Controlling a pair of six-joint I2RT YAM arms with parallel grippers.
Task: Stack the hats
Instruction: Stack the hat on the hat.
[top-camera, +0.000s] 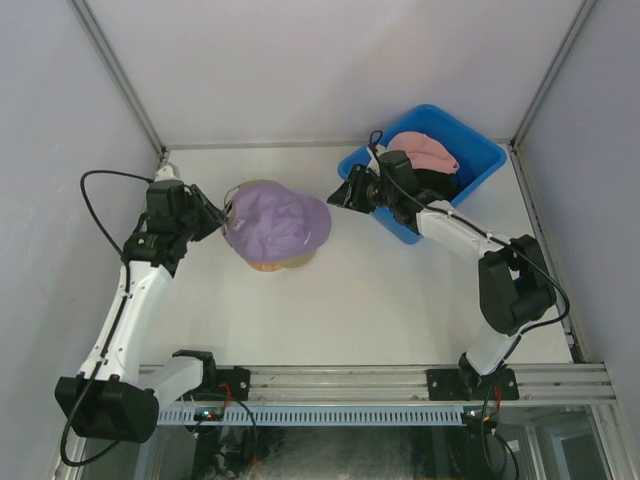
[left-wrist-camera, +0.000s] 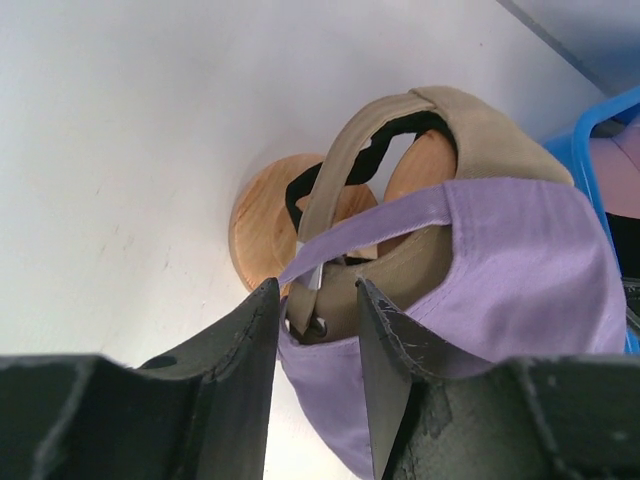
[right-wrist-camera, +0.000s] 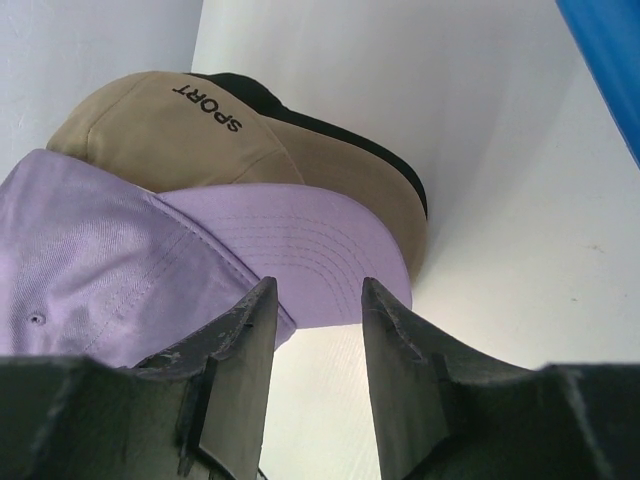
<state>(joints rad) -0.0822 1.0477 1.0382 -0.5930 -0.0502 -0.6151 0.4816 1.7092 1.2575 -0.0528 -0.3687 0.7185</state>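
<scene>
A purple hat (top-camera: 275, 222) sits on top of a tan hat (right-wrist-camera: 200, 130) lettered SPORT, and a black hat (right-wrist-camera: 300, 112) shows beneath that. The pile rests on a wooden stand (left-wrist-camera: 262, 225). My left gripper (top-camera: 218, 215) is at the left side of the pile. In the left wrist view its jaws (left-wrist-camera: 318, 300) stand open, with the purple hat's (left-wrist-camera: 520, 270) rear edge and the tan hat's (left-wrist-camera: 480, 140) strap between them. My right gripper (top-camera: 338, 192) is open just short of the purple brim (right-wrist-camera: 300, 260); the brim's edge and bare table show between its fingers (right-wrist-camera: 318, 300).
A blue bin (top-camera: 480, 150) stands at the back right, behind my right arm. It holds a pink hat (top-camera: 425, 150) lying on a dark hat (top-camera: 440, 182). Grey walls close in the white table (top-camera: 330, 300) at the left, back and right.
</scene>
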